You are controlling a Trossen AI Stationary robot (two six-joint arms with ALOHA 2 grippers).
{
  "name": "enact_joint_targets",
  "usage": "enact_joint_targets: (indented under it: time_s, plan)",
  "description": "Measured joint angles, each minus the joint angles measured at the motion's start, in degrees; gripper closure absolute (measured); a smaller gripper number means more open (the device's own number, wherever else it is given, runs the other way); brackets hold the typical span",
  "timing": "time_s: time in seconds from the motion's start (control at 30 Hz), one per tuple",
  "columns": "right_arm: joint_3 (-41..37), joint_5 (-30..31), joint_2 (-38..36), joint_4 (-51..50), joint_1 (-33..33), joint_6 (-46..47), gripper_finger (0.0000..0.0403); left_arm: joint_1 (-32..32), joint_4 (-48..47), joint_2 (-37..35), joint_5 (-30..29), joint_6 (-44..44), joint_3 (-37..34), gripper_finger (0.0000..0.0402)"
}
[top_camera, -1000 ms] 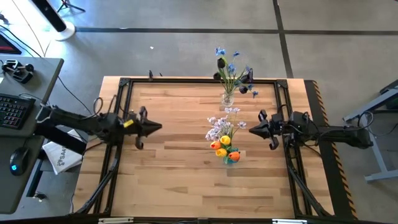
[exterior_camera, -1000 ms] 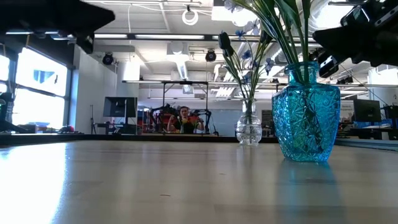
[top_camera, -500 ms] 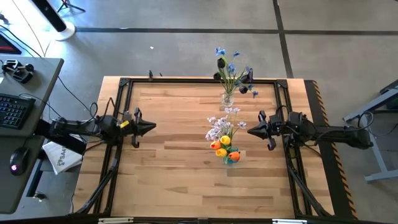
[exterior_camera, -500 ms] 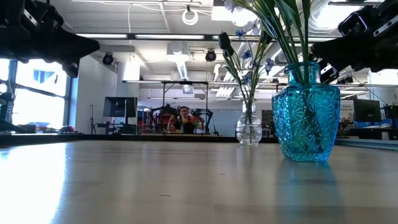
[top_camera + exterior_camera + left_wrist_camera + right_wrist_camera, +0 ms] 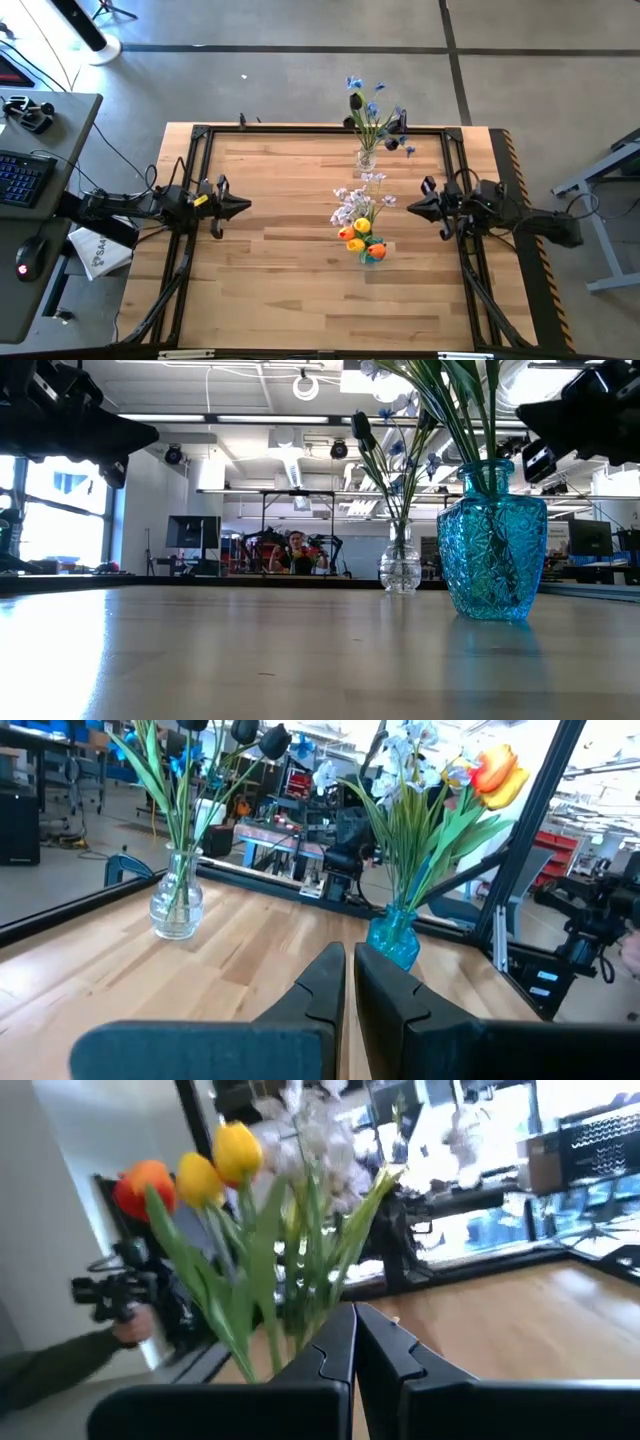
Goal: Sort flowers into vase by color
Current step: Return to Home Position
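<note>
Over the last second I've watched both arms draw away from the middle. The left pincer (image 5: pixel 243 206) pulled back toward its side of the tabletop (image 5: pixel 280 290) first and has sat put for the last half second. The right pincer (image 5: pixel 408 208) has only now slid outward from the bouquet, its arm folding up behind it. Both wrist views show the fingers closed to a thin slit with nothing between them, so neither arm is carrying a stem. The flowers (image 5: pixel 358 215) haven't moved. The yellow, orange and pale lilac-white heads stand bunched in the blue vase (image 5: pixel 492 540) near the middle of the tabletop, and the blue and near-black ones are in the clear vase (image 5: pixel 400 572) by the far edge. Every flower I can find stands in one vase or the other, with none lying loose on the wood. I read this as the sorting finished and the arms parking, since the two pincers now roughly mirror each other, well apart from both vases.
</note>
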Motion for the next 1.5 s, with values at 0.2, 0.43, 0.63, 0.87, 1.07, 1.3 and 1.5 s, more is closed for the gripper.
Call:
enact_joint_targets:
  time_s: [0.2, 0.43, 0.63, 0.87, 1.07, 1.3, 1.5]
  plan:
    - [-0.04, 7.08, 0.04, 1.88, 4.50, -3.26, 0.0403, -0.11, -0.02, 0.13, 0.01, 0.67, 0.00, 0.0388]
    - [-0.04, 25.53, 0.23, -5.32, 12.01, -10.26, 0.0403, -0.11, 0.15, 0.15, -1.56, 4.42, 0.00, 0.0388]
    - [-0.04, 25.44, 0.62, -7.09, 12.34, -13.09, 0.0403, -0.11, 0.22, 0.17, -1.96, 5.00, 0.00, 0.0388]
    - [-0.04, 24.80, 1.04, -7.20, 12.33, -13.24, 0.0403, -0.11, 0.28, 0.17, -2.16, 5.20, 0.00, 0.0388]
    - [-0.04, 24.80, 1.04, -7.20, 12.33, -13.23, 0.0402, -0.11, 0.28, 0.17, -2.18, 7.86, 0.00, 0.0388]
    - [-0.04, 24.80, 1.04, -7.20, 12.33, -13.23, 0.0402, -0.11, 0.28, 0.17, -2.18, 7.95, 0.00, 0.0388]
    - [-0.02, 24.79, 1.04, -7.20, 12.33, -13.24, 0.0402, -0.11, 0.28, 0.17, -2.18, 6.63, 0.00, 0.0388]
